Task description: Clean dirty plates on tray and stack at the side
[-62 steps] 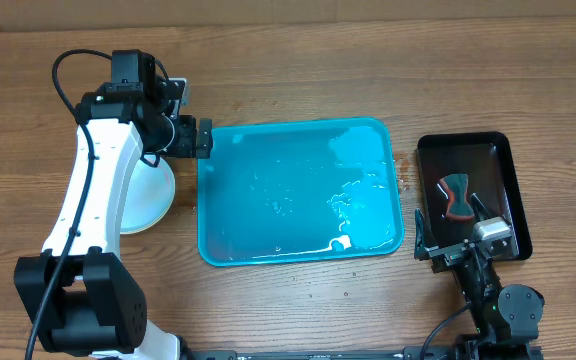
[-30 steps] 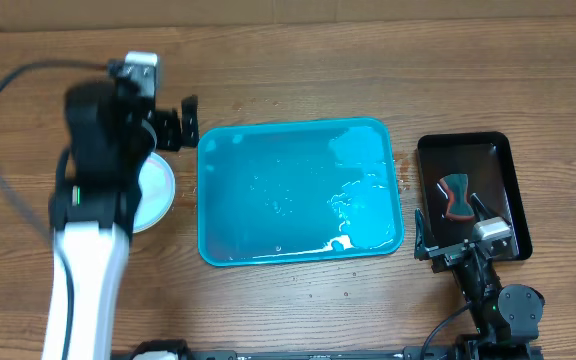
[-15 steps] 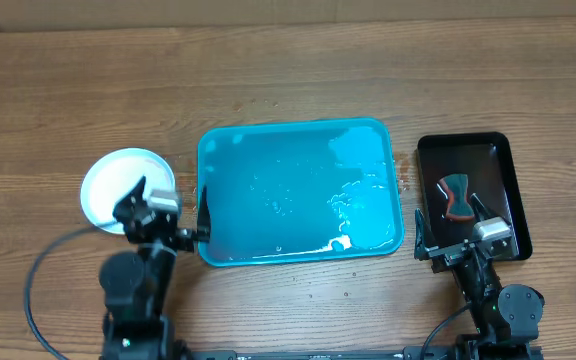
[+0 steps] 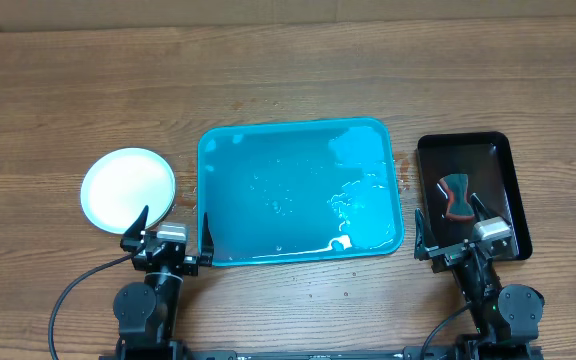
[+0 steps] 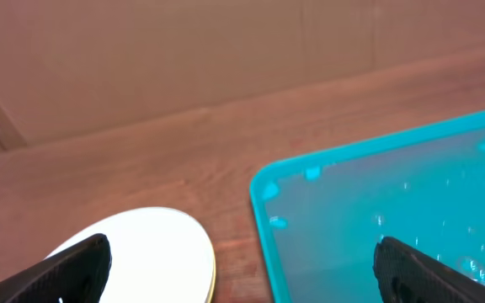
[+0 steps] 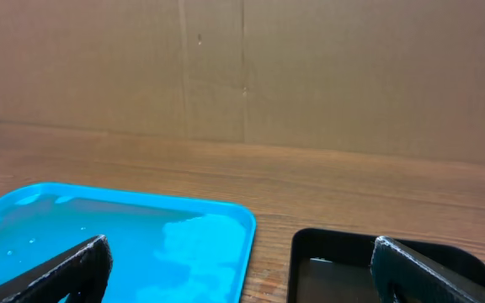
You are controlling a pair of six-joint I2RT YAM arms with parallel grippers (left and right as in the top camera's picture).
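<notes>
The turquoise tray [image 4: 301, 190] lies mid-table, wet and holding no plates; it also shows in the left wrist view [image 5: 394, 210] and the right wrist view [image 6: 116, 236]. A stack of plates [image 4: 128, 189] sits on the table left of the tray, its top face clean and pale; the left wrist view [image 5: 141, 252] shows a yellow-green edge under it. My left gripper [image 4: 168, 240] is open and empty at the near edge, between the stack and the tray. My right gripper [image 4: 458, 245] is open and empty near the front of the black tray.
A small black tray [image 4: 473, 195] stands right of the turquoise tray and holds a red and dark scrubber [image 4: 456, 195]. A cardboard wall [image 6: 242, 76] runs along the far side of the table.
My left arm has pulled back from above the plate stack to its rest spot at the near edge, uncovering the stack. The right arm has not moved.
</notes>
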